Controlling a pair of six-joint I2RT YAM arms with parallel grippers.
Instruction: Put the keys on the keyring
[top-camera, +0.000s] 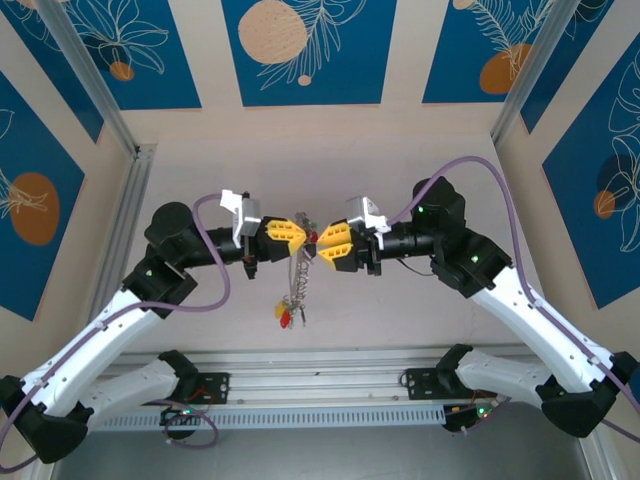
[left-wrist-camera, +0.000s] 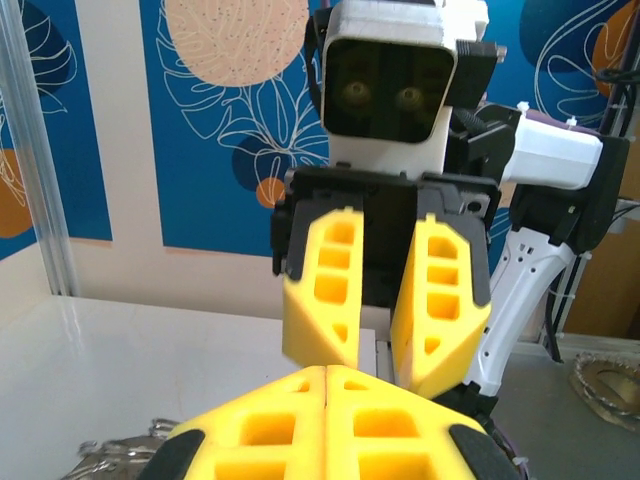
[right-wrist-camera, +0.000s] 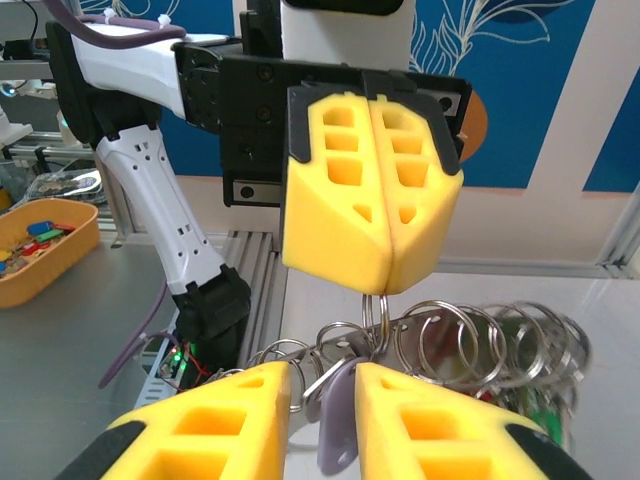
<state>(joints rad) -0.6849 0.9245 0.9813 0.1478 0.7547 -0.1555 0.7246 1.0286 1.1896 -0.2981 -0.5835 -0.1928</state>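
The keyring (top-camera: 297, 280) hangs in mid-air between my two grippers, with red and yellow keys (top-camera: 288, 315) dangling at its lower end. In the right wrist view it is a bunch of silver split rings (right-wrist-camera: 470, 335). My left gripper (top-camera: 303, 236) is shut, its yellow tips (right-wrist-camera: 385, 285) pinching one ring from the side. My right gripper (right-wrist-camera: 322, 375) faces it tip to tip, jaws apart. A pale lilac key (right-wrist-camera: 340, 430) hangs from the rings between those jaws, close to one finger and clear of the other. In the left wrist view my left gripper (left-wrist-camera: 327, 375) is pressed shut.
An orange tray (right-wrist-camera: 60, 262) with loose coloured keys stands off the table beside the left arm. An aluminium rail (top-camera: 320, 385) runs along the near edge between the arm bases. Metal frame posts (top-camera: 95, 85) rise at the back corners.
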